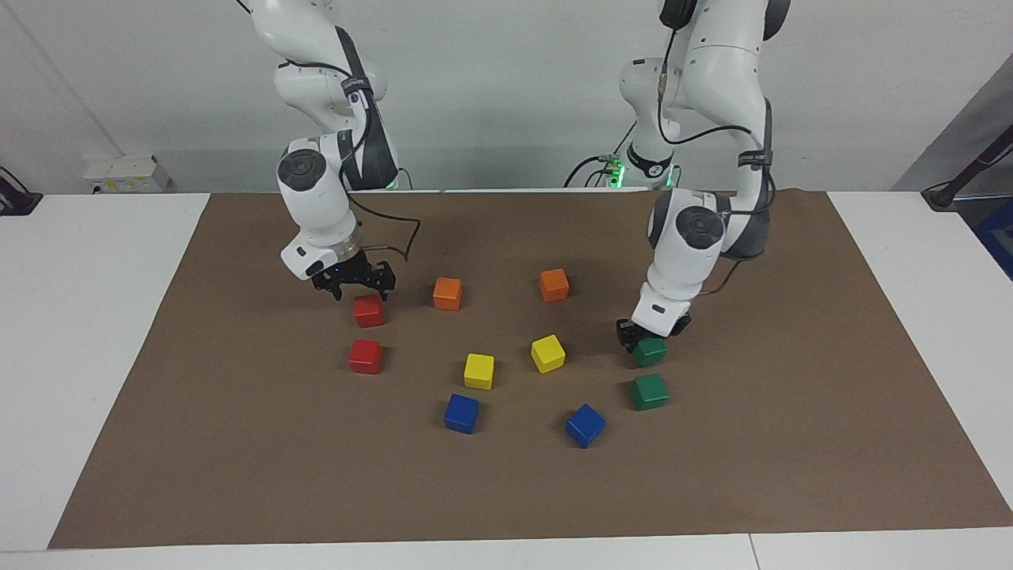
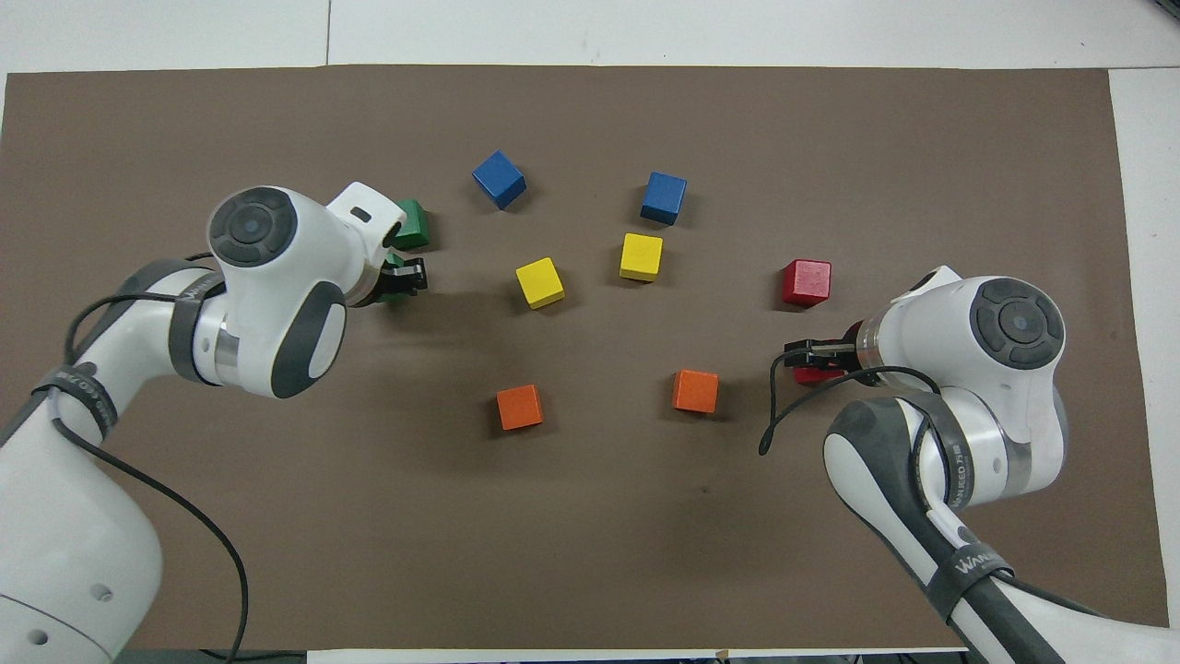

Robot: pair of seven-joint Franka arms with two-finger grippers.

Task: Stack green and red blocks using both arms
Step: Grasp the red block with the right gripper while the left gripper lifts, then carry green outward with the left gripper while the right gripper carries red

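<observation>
Both grippers down at blocks on the brown mat (image 1: 237,443), one arm per end.

Right gripper (image 1: 354,291), fingers spread wide, sits just above the nearer red block (image 1: 369,310), not gripping; second red block (image 1: 365,356) lies farther out. Left gripper (image 1: 638,336) is at the nearer green block (image 1: 650,351); finger spread can't be told. Second green block (image 1: 649,391) lies farther out. Orange blocks (image 1: 447,293), yellow blocks (image 1: 479,370) and blue blocks (image 1: 461,413) sit mid-mat.

White table (image 1: 95,332) — brown mat (image 1: 506,491) — ten coloured cubes.
</observation>
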